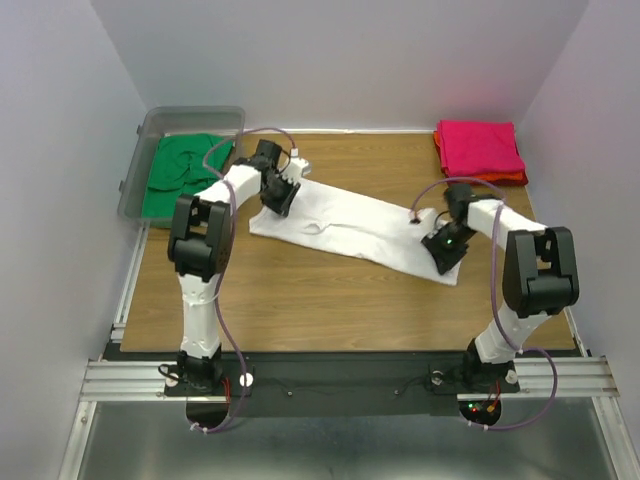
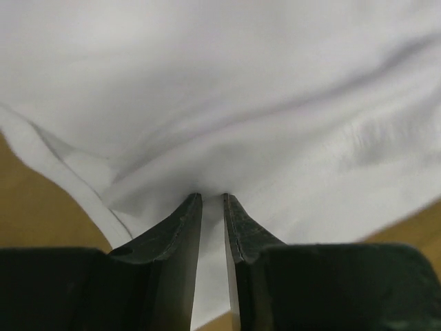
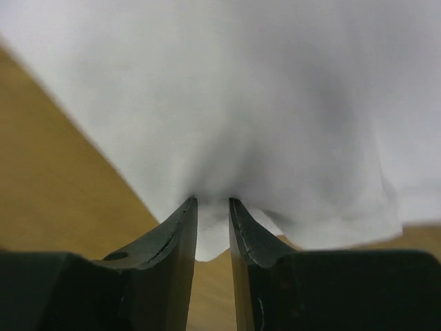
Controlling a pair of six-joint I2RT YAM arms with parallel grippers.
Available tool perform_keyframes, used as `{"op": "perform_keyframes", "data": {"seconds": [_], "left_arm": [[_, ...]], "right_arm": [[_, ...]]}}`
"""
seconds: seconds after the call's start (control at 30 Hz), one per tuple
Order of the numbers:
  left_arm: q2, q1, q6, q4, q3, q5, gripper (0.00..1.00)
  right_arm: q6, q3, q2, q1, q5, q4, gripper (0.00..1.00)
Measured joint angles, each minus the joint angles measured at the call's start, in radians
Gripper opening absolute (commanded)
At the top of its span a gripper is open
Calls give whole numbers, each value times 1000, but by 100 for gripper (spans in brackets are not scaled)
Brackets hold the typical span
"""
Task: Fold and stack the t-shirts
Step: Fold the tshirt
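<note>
A white t-shirt (image 1: 350,228) lies stretched in a long band across the table, from back left to front right. My left gripper (image 1: 278,198) is at its back-left end, shut on a pinch of the white cloth (image 2: 227,103), which puckers at the fingertips (image 2: 212,196). My right gripper (image 1: 443,254) is at the front-right end, also shut on the white cloth (image 3: 241,96), a fold of which shows between its jaws (image 3: 213,200). A green t-shirt (image 1: 178,175) lies in the bin. A folded magenta t-shirt (image 1: 478,146) rests on a red-orange one (image 1: 512,179) at the back right.
The clear grey plastic bin (image 1: 135,170) stands at the back-left table edge. Wooden tabletop (image 1: 330,300) shows in front of the white shirt. Grey walls close in the table at the back and on both sides.
</note>
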Motion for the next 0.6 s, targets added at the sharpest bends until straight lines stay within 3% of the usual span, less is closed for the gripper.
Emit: {"op": "perform_keyframes", "data": {"seconds": [0.13, 0.2, 0.27, 0.33, 0.6], "left_arm": [[238, 19, 12, -45, 418, -42, 40], [288, 25, 15, -68, 554, -51, 41], [277, 31, 12, -80, 598, -50, 41], [233, 33, 0, -69, 569, -35, 42], [-60, -53, -124, 39, 142, 13, 35]], "right_arm": [[-48, -38, -72, 231, -100, -195, 32], [-51, 28, -78, 278, -165, -275, 32], [-51, 115, -78, 269, -193, -298, 32], [-47, 178, -78, 235, -194, -285, 31], [-13, 143, 70, 185, -114, -173, 27]]}}
